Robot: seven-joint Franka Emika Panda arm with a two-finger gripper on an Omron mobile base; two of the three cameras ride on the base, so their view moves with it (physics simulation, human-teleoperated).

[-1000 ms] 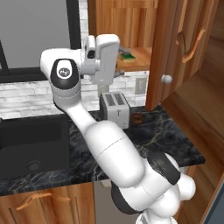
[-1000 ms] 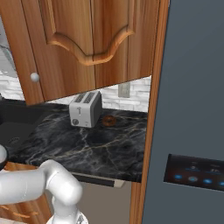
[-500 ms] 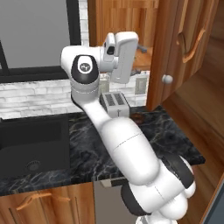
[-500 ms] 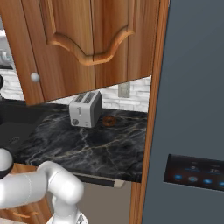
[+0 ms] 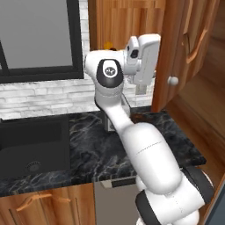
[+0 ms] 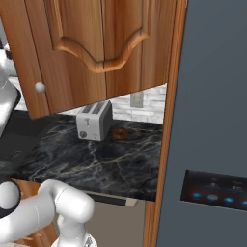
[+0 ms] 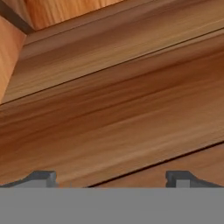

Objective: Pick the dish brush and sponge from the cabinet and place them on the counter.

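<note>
1. The cabinet (image 5: pixel 132 26) hangs open above the counter (image 5: pixel 83 149), door (image 6: pixel 87 53) swung right.
2. The gripper (image 7: pixel 111 178) is spread wide, empty, facing wood inside.
3. Brush and sponge are hidden; probably light. Grab the brush's stiff handle.

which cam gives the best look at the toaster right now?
Right base view: the toaster stands unobstructed on the counter, slots and front lever visible, below the open cabinet door. In the left base view the arm hides most of it; just an edge shows. The hand view faces wood grain.
</note>
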